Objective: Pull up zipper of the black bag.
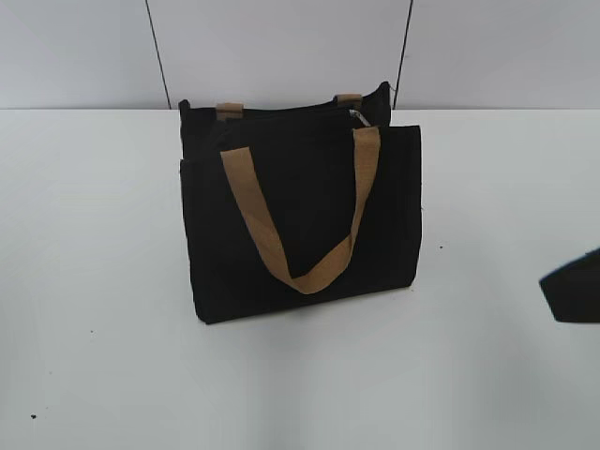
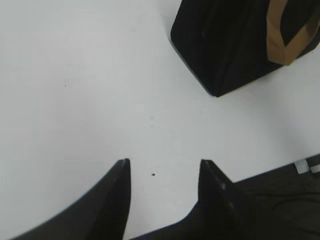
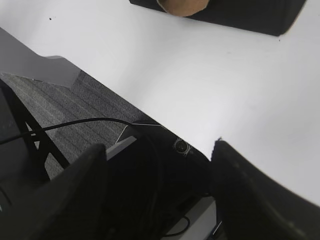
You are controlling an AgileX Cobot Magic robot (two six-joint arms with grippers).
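The black bag [image 1: 300, 220] stands upright on the white table, with a tan handle [image 1: 300, 211] hanging down its front. The zipper runs along its top edge, and a small silver pull [image 1: 355, 114] shows near the right end. My left gripper [image 2: 164, 162] is open and empty above bare table, short of the bag's corner [image 2: 220, 50]. My right gripper [image 3: 157, 147] is open and empty, over the table's edge, far from the bag's lower edge [image 3: 240, 15]. In the exterior view only a dark part of the right arm [image 1: 574, 289] shows at the right edge.
The white table [image 1: 112, 328] extends all round the bag. A grey wall [image 1: 281, 47] stands behind it. In the right wrist view the table's edge, grey floor [image 3: 65, 110] and a cable [image 3: 75, 122] lie below the gripper.
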